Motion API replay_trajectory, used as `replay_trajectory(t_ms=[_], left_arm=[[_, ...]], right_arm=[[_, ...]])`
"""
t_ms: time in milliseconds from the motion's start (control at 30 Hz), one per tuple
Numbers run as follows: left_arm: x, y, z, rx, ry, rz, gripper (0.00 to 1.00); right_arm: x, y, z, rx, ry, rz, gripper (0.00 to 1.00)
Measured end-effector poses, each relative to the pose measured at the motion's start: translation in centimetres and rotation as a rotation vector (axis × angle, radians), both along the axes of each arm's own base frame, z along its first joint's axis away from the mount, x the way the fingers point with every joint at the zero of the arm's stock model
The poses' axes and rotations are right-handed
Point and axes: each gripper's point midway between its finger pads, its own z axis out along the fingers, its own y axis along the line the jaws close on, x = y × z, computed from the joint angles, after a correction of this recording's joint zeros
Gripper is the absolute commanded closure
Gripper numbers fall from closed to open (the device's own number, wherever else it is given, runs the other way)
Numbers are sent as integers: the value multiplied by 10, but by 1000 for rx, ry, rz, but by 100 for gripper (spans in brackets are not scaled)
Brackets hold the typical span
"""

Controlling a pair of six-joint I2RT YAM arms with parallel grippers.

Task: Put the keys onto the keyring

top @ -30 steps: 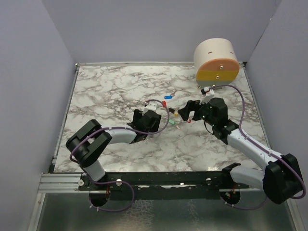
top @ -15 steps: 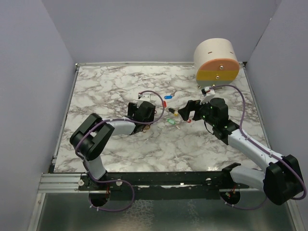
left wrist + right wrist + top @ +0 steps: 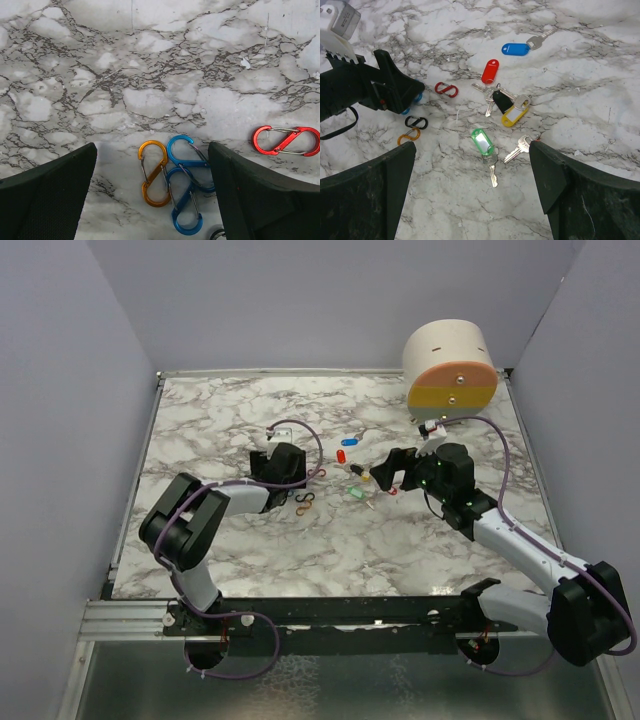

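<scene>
The keys lie in a loose group on the marble: blue tag (image 3: 515, 49), red tag (image 3: 490, 71), yellow tag (image 3: 514, 115), green tag (image 3: 483, 141) and a second red tag. In the top view they lie (image 3: 358, 475) just left of my right gripper (image 3: 382, 474). The keyring is a bunch of S-shaped loops: orange (image 3: 153, 172), two linked blue (image 3: 187, 170), and a red one (image 3: 286, 140) apart to the right. My left gripper (image 3: 152, 200) is open over the orange and blue loops, touching none. My right gripper (image 3: 472, 195) is open and empty above the green-tagged key.
A black loop (image 3: 415, 121) and an orange loop (image 3: 408, 136) lie near the left gripper's fingers (image 3: 395, 90). A beige drum with an orange and yellow face (image 3: 450, 365) stands at the back right. Grey walls enclose the table (image 3: 220, 410).
My left gripper has drawn back to the left, away from the keys, and the loops now show on the marble beside it. The right arm has not moved.
</scene>
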Motion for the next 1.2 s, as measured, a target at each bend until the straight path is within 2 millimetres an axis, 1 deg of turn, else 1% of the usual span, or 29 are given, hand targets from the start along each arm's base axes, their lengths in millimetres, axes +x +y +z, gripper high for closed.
replay_trajectory(t_ms=[100,267,333,467,567,667,833,1200], left_arm=[[0,0,-1,-26,8,2,5],[-3,-9,-3,-65,20,-31,5],[-6,-16,-3,-67,22,-52,5],[-17,-41,-3,-72,27,-120,5],[-23,-54,-3,-73,29,-156,5],[-25,-62,-4,-75,27,-175,5],[-27,-67,-3,-79,22,-189,5],[-40,-101,-2,-120,13,-279,5]], right_arm=[[0,0,0,0,0,0,2],[0,0,0,0,0,0,2],[0,0,0,0,0,0,2],[0,0,0,0,0,0,2],[0,0,0,0,0,0,2],[0,0,0,0,0,0,2],[0,0,0,0,0,0,2],[0,0,0,0,1,0,2]])
